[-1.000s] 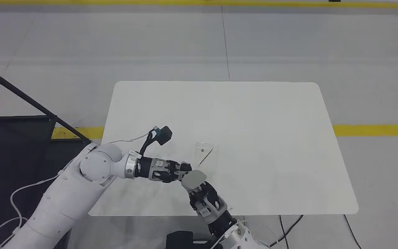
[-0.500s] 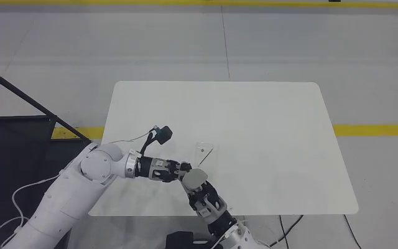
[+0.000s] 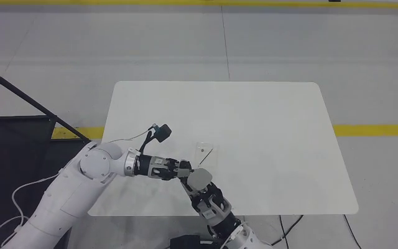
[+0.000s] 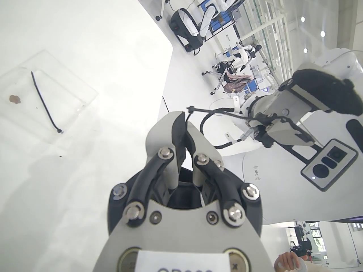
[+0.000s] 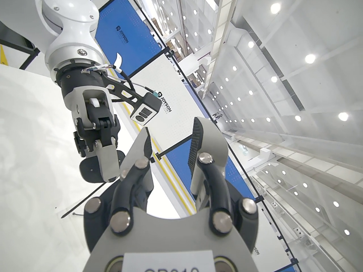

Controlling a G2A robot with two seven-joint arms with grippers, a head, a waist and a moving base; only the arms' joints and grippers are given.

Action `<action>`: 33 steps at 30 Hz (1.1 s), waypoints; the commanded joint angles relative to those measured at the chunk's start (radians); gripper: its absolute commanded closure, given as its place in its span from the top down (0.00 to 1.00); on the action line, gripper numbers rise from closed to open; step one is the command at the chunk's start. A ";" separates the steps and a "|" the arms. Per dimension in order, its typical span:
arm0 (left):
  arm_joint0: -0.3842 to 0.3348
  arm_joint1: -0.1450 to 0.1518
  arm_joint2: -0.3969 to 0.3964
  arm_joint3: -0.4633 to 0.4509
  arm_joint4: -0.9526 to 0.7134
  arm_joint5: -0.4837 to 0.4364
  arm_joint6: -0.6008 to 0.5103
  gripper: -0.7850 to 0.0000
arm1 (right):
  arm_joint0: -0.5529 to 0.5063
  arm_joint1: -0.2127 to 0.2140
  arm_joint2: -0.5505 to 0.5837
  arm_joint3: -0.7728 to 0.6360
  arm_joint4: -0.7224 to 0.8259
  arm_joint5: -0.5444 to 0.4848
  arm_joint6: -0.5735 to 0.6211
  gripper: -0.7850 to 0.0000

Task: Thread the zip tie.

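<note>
The zip tie [image 4: 198,110] is held in the air above the table [image 3: 261,124], near its front edge, pinched close to its head by the left gripper [image 4: 183,123]. The right gripper's [image 5: 171,127] jaws are spread with nothing between them. No closed loop is seen, so threading is judged not yet done.

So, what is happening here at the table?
The left pincer is shut on a black zip tie, held above the white table. The tie's free part is outside the open right pincer, not gripped yet. A second zip tie lies on a clear sheet.
</note>
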 commanded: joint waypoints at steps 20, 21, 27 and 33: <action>-0.004 0.002 -0.011 -0.024 0.000 -0.014 -0.042 0.00 | -0.065 0.062 0.195 -0.037 0.141 -0.295 -0.254 0.52; -0.004 0.002 -0.008 -0.026 0.004 -0.014 -0.042 0.00 | -0.057 0.061 0.186 -0.034 0.133 -0.299 -0.236 0.52; -0.008 0.005 0.008 -0.038 0.019 -0.018 -0.037 0.00 | -0.020 0.057 0.138 -0.024 0.106 -0.308 -0.178 0.49; -0.008 0.012 0.016 -0.045 0.025 -0.022 -0.033 0.00 | -0.010 0.058 0.113 -0.027 0.082 -0.314 -0.161 0.37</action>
